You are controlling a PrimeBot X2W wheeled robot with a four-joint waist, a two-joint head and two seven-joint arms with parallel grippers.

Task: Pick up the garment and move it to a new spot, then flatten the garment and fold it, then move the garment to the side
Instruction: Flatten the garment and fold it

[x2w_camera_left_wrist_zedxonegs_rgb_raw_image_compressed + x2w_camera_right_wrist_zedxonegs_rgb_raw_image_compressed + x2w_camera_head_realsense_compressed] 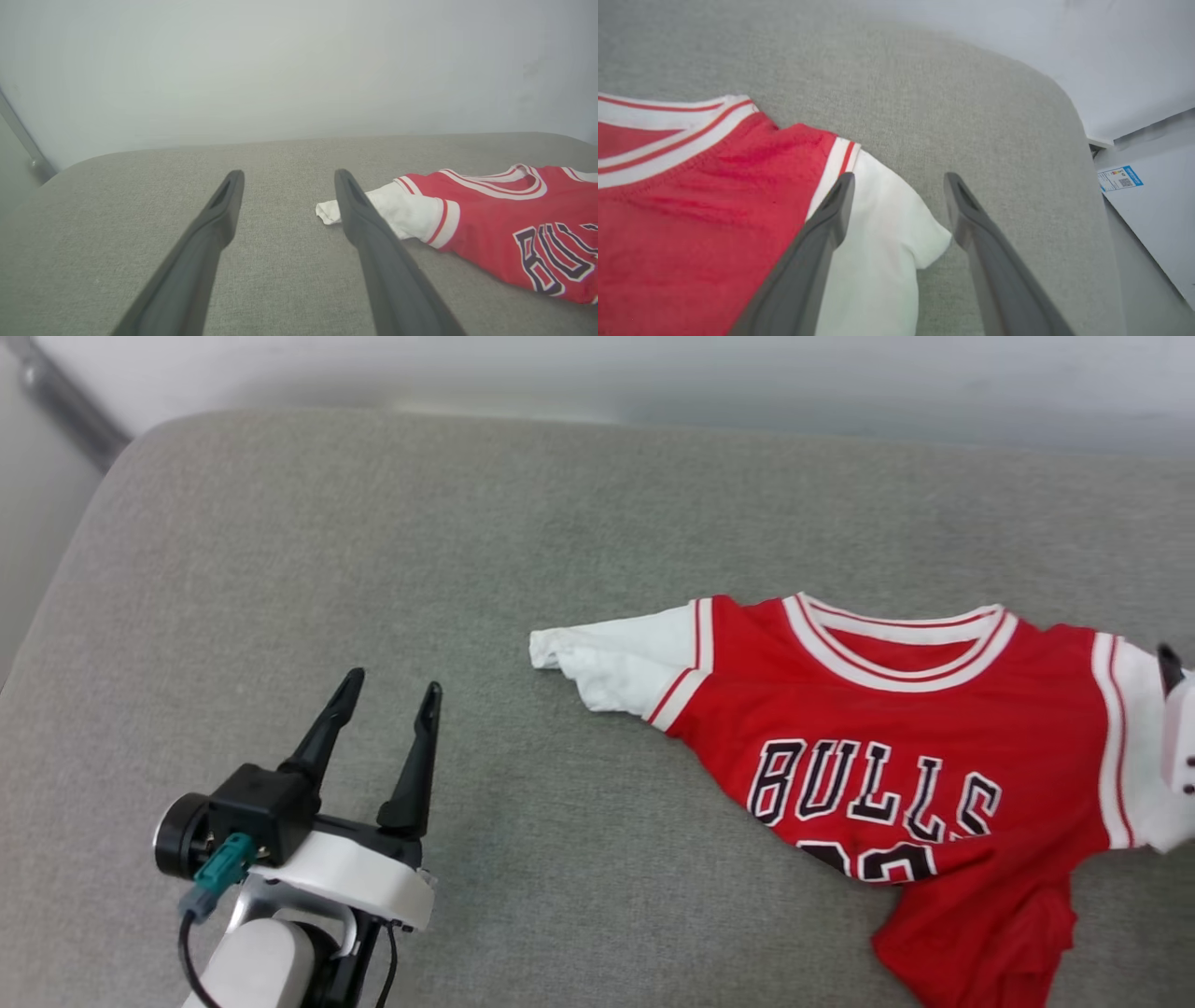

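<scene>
- The garment is lying face up on the grey cushion. It's taking up the cushion's right half, with its collar pointing at the cushion's far edge.
- It's not lying completely flat. The bottom part is bunching up toward the cushion's near edge and cutting off the number under BULLS.
- One white sleeve is stretching out toward the middle of the cushion, and its tip is crumpling a bit.
- The left gripper is hanging over the cushion's near left part. Its jaws are gaping wide and gripping nothing, with just bare cushion showing between the fingers.
- The right gripper is sitting over the cushion's right end, also spread wide and not clamping anything.
- One of its fingers is crossing over the other white sleeve, and the other finger is showing against plain cushion. Can't tell if the tips are actually touching the cloth.
</scene>
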